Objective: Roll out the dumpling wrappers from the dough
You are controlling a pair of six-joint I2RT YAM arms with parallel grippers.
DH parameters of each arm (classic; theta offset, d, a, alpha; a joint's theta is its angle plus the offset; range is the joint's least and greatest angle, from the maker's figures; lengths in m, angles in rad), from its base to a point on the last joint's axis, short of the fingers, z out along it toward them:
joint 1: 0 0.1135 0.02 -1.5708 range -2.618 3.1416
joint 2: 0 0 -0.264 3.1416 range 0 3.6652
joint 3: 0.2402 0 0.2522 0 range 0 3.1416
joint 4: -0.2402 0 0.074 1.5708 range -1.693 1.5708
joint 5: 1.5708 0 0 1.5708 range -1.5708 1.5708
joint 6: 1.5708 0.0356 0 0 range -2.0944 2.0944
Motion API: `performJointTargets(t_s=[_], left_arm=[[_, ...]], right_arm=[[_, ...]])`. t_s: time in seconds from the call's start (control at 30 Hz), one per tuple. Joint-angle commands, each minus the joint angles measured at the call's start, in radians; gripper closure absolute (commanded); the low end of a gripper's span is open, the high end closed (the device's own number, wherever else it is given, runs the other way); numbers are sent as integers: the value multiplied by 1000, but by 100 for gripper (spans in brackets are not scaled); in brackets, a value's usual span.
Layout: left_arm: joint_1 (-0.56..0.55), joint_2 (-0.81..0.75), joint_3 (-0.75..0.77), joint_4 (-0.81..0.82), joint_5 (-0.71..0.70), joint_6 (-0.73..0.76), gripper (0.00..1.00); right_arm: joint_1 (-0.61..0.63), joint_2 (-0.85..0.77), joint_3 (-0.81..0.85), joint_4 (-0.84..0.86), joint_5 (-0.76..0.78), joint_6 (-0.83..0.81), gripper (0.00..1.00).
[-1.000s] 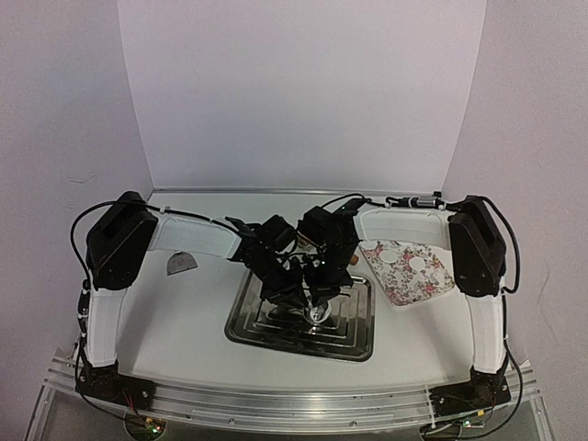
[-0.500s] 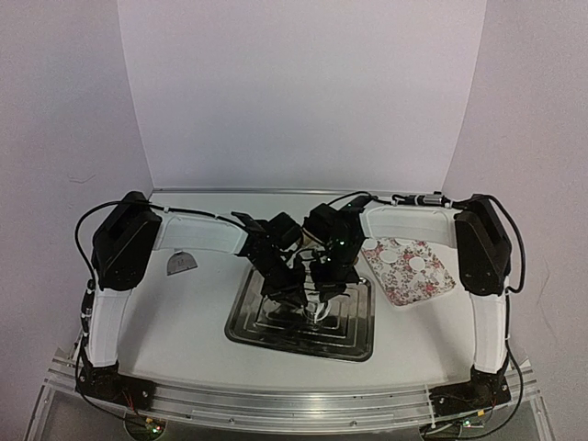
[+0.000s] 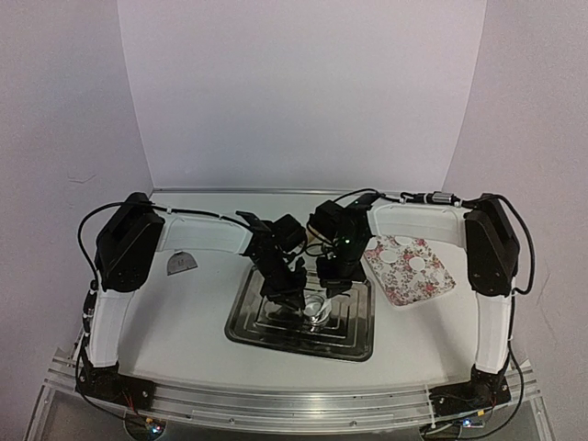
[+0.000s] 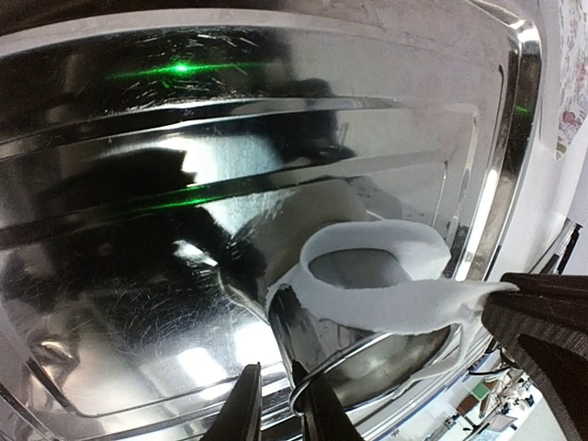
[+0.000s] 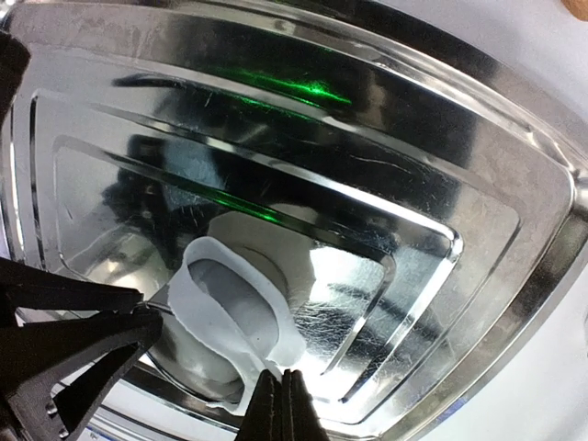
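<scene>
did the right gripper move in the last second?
Yes. In the top view the right gripper has shifted slightly right, toward the floral plate, which stays put; it remains above the steel tray.

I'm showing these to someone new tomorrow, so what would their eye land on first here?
The mirror-bright steel tray at the table's centre, with both arms bent over it. Over it a floppy white dough ring, its middle cut out, is pinched at its edge in the right arm's jaws. To the right, a floral plate carries three round white wrappers.
</scene>
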Motion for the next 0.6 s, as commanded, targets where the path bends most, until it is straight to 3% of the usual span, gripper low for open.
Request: performJointTargets(t_s=[0.0, 0.37, 0.47, 0.57], left_arm=[[-5, 7, 37, -37, -28, 31, 85], [-6, -3, 55, -43, -55, 46, 83], [-5, -28, 44, -4, -62, 46, 79], [-5, -62, 28, 40, -72, 53, 68]], right_arm=[[-5, -62, -19, -11, 49, 47, 100], [-20, -140, -102, -18, 71, 113, 100], [-20, -150, -129, -17, 60, 119, 100], [-20, -149, -149, -12, 34, 112, 100]])
